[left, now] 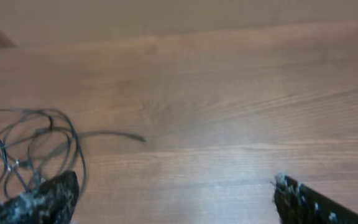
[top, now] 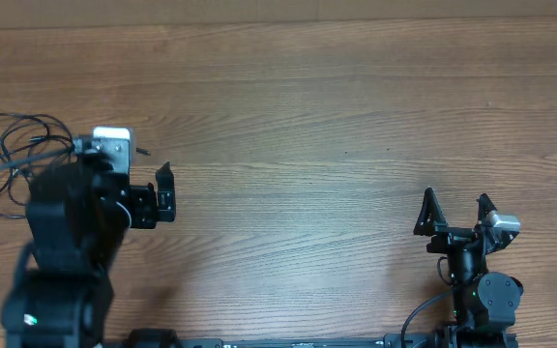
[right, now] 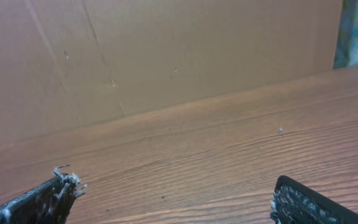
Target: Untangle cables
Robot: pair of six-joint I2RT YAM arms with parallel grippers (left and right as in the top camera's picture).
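We judge this the retreat step, with nothing gripped; the left tool [left: 176, 190] and the right tool [top: 456, 205] both stand spread wide and empty; the cables [top: 13, 159] lie tangled on the bench [top: 307, 106] at the far left of the overhead frame, just beside the left tool, but well below it, at the lower left of the blurred wrist view; the right tool sits well apart, lower right; next, the left tool draws back to rest, open and empty.

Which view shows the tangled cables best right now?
Left wrist: the cables appear largest, loops and one trailing strand visible, though blurred and cut at the frame edge. Overhead shows them small, partly hidden by the left arm. Right wrist shows none.
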